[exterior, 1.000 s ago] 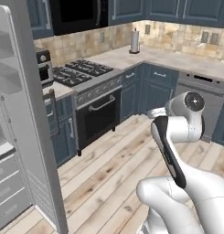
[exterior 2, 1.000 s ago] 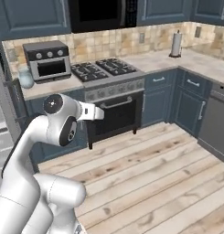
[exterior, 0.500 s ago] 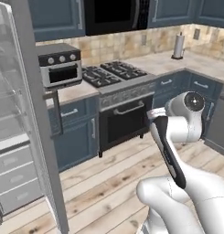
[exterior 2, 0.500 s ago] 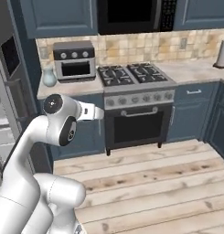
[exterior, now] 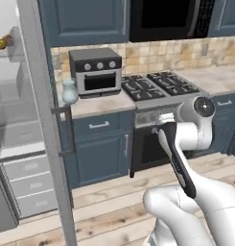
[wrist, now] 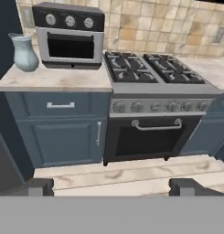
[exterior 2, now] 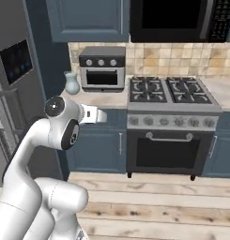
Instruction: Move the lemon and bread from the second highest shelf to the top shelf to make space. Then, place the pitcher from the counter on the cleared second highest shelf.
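The pale blue-grey pitcher (exterior: 69, 91) (exterior 2: 72, 83) (wrist: 25, 53) stands on the beige counter (exterior: 99, 104) (wrist: 54, 78), left of a toaster oven. High in the open fridge at the far left, the yellow lemon (exterior: 0, 43) rests on a glass shelf, with a small brown shape, the bread (exterior: 7, 40), against its right side. My gripper (wrist: 111, 186) (exterior 2: 102, 116) is open and empty, held in the air well back from the counter and aimed at the cabinets and stove. Its two dark fingertips (wrist: 38, 186) stand wide apart.
A grey toaster oven (exterior: 95, 72) (wrist: 70, 36) sits beside the pitcher, with a gas stove (exterior: 157, 86) (wrist: 154, 68) and oven (wrist: 150, 137) to its right. The open fridge door's edge (exterior: 44, 125) rises between fridge and counter. Wooden floor (wrist: 131, 176) lies ahead.
The whole picture has shifted as the base turned: the stove and toaster oven slid right and closer, and more of the fridge interior came into view. The arm keeps its pose, gripper still open.
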You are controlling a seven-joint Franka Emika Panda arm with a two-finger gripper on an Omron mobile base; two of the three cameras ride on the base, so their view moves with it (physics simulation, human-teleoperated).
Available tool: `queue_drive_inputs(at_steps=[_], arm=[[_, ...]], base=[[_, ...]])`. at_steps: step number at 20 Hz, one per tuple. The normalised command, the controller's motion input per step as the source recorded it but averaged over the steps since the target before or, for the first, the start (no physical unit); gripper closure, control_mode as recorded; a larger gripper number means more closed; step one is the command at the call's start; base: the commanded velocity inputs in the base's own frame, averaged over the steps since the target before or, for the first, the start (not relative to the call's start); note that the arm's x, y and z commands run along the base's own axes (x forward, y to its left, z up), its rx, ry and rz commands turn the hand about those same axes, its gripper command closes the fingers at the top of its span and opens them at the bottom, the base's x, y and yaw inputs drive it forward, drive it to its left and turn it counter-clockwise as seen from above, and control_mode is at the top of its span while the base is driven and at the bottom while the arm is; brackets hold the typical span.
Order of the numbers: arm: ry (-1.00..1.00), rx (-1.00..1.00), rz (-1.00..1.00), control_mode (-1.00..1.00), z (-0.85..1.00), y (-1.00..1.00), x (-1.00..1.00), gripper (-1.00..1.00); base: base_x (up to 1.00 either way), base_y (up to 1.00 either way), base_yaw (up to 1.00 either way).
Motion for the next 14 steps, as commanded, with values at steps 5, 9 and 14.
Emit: queue_drive_inputs(at_steps=[5,9,14], arm=[[0.0,0.0,0.0,1.0,0.0,0.0,0.0,-1.0],[0.0,0.0,0.0,1.0,0.0,0.0,0.0,-1.0],[0.0,0.0,0.0,1.0,0.0,0.0,0.0,-1.0]], base=[[0.87,-0.29,0.4],[0.77,-0.31,0.39],[0.77,-0.3,0.39]])
